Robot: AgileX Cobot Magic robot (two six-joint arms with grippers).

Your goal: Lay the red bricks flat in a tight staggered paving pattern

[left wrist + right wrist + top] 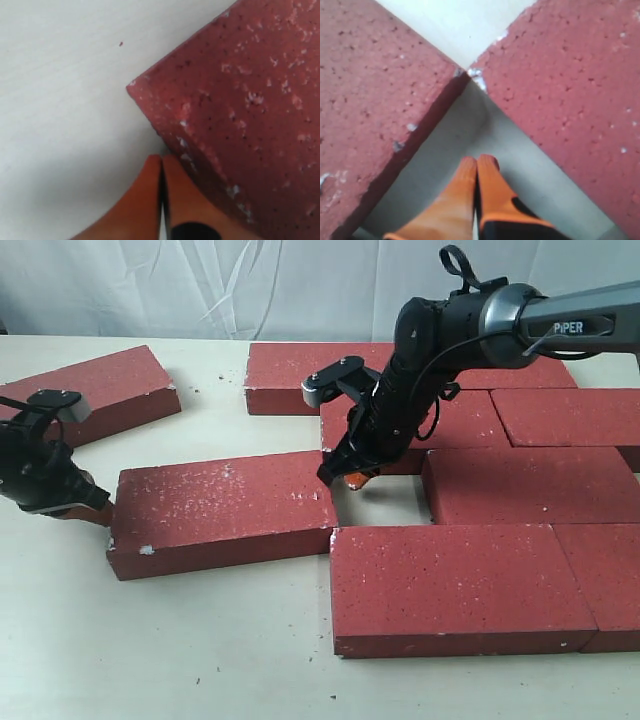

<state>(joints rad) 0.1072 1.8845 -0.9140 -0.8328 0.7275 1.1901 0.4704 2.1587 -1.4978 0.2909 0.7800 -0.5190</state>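
Several red bricks lie flat. A packed group fills the right side, among them a front brick [455,585] and a third-row brick [530,485]. A loose brick [220,510] lies slightly skewed left of them. Another brick [95,390] rests angled at the far left. My left gripper [97,512] [162,161] is shut on nothing, its orange tips against the loose brick's [240,100] left end near a corner. My right gripper [358,478] [479,162] is shut and empty, down in the bare gap between the loose brick and the third-row brick. Two brick corners [375,100] [570,85] nearly touch ahead of it.
The pale table [200,640] shows small dark crumbs. A white cloth backdrop [200,285] hangs behind. The right arm [470,325] reaches over the back rows and hides part of the bricks there. Bricks at the right run out of the frame.
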